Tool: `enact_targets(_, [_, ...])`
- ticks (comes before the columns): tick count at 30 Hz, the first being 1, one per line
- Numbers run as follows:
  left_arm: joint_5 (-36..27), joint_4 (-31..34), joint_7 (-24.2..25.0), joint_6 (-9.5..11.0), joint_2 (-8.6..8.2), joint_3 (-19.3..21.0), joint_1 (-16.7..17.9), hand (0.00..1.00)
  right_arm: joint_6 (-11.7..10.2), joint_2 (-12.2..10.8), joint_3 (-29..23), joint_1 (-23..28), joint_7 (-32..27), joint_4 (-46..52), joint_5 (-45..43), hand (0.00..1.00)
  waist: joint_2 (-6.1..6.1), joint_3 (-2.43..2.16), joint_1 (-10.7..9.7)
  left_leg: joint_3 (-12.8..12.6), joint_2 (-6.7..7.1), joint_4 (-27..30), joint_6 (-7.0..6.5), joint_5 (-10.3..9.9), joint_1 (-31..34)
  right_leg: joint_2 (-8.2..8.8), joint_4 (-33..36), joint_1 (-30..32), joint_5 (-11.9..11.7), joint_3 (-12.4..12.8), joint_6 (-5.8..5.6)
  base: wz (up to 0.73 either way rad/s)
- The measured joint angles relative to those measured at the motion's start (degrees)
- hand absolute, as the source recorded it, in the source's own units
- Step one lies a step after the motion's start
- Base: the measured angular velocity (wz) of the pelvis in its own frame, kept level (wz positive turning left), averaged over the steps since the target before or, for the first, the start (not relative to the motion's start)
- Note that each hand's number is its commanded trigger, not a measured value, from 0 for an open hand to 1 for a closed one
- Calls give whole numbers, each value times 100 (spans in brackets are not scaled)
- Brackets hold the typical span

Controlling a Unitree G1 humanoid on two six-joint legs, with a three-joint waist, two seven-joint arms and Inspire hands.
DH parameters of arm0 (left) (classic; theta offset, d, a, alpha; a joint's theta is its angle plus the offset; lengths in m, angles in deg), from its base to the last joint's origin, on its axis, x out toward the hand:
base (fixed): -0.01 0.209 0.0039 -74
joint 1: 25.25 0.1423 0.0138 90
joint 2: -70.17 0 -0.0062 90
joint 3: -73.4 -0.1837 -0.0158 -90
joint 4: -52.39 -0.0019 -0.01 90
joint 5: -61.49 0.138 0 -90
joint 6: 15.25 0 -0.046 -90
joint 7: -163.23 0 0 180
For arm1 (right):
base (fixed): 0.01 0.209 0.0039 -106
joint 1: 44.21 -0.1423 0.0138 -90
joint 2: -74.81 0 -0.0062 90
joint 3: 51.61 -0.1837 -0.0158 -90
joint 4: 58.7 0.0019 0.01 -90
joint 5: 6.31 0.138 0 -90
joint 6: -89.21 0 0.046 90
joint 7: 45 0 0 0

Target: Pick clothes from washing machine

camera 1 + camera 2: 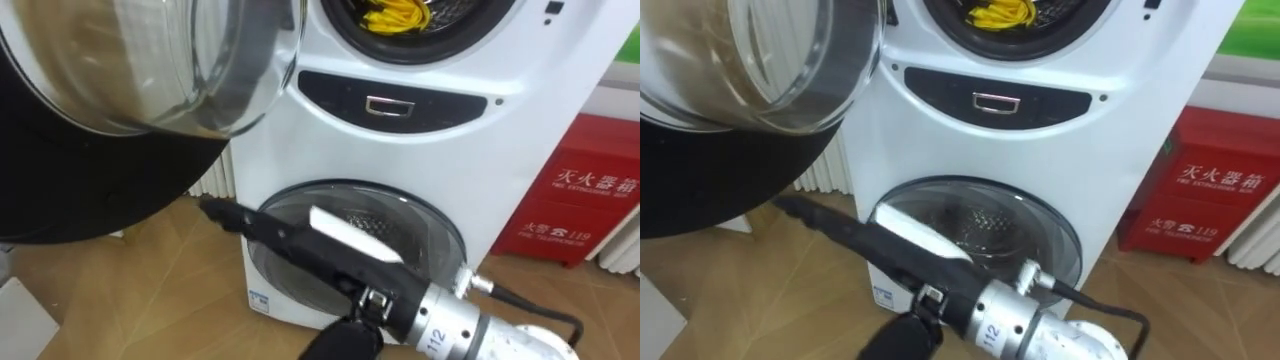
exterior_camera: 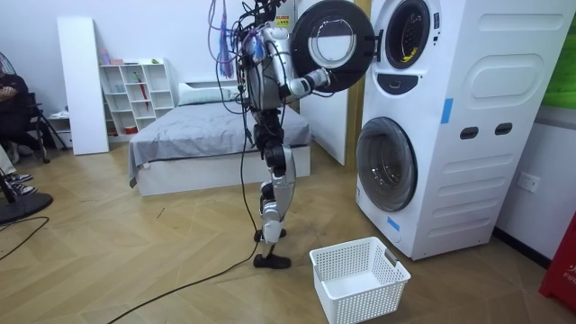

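Robot stands upright facing the stacked washing machine in the right half of the room view, right arm raised toward the upper door

Upper door is swung open. In the eye views it takes the upper left of the frame, glass bowl on top, black ring under it

Yellow clothes are inside the upper drum, top centre of the frame, well apart from the hand

Right hand comes in from lower right and reaches across to centre left, below the door's black ring and in front of the closed lower door

Fingers are straight and pressed together, pointing to frame left, nothing in them. Can't tell if the tips touch the door ring. The room view puts the hand at the door's lower edge

White basket is on the floor, lower centre of the room view, just in front of the machine and near the robot's feet

Red cabinet is at the right edge of the eye view, beside the machine

Bed and white shelf unit are behind the robot in the left half of the room view. A person sits at the far left edge, not touching anything of the task
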State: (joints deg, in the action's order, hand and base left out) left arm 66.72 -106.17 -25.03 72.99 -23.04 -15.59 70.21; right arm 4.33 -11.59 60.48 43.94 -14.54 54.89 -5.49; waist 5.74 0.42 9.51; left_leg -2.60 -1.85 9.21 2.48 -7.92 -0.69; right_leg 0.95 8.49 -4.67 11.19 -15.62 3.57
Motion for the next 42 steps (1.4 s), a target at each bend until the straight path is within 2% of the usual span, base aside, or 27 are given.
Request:
enact_targets(7, [142,268,62,4,55,57,63,0,62,73,-250,106,49,-821,-693,0,44,-23,-23,4,6,2,0,0,-2,5,1,-3,2,3,-4,0])
enact_targets(15, [167,279,-1,-41,38,121,211,0,93,73,-1062,210,-350,-1241,-1198,0,44,-17,-234,12,18,-3,-4,-2,-52,14,7,-50,6,-10,-11,0])
enact_targets(17, [170,281,-7,-46,-22,251,284,0,92,-36,-1435,222,-577,-1212,-1229,0,-13,19,-292,-3,17,1,-17,-10,-57,17,15,-41,6,7,-12,-5])
enact_targets(22, [166,258,-14,-38,-125,413,339,0,47,-262,-1968,140,-1192,-843,-1148,0,-98,23,-296,-135,9,6,-33,-23,-102,13,16,-57,4,115,-16,-10])
enact_targets(26, [171,257,-111,-9,-195,457,336,0,-28,-360,-1979,-92,-1572,-678,-1015,0,-140,37,-316,-179,8,-8,-33,-23,-136,16,16,-84,4,116,-21,-1])
enact_targets(31, [172,257,-139,48,-245,564,337,0,-38,-380,-2015,-379,-1833,-508,-966,0,-158,28,-318,-196,10,-24,-33,-23,-149,21,12,-91,9,115,-29,0])
enact_targets(35, [172,295,-158,45,-274,567,329,0,-68,-380,-2063,-415,-1985,-294,-909,0,-171,18,-312,-202,14,-28,-34,-23,-148,25,13,-89,11,116,-32,0])
enact_targets(39, [237,353,-156,18,-316,575,343,0,-63,-380,-2108,-566,-2193,-210,-525,0,-210,-35,-299,-201,18,-47,-34,-22,-132,27,17,-52,16,135,-40,0])
enact_targets(42, [241,361,-156,-27,-314,575,331,0,-63,-372,-2101,-754,-2350,-209,-6,0,-195,-57,-275,-201,18,-49,-34,-22,-134,27,32,-44,15,137,-40,0])
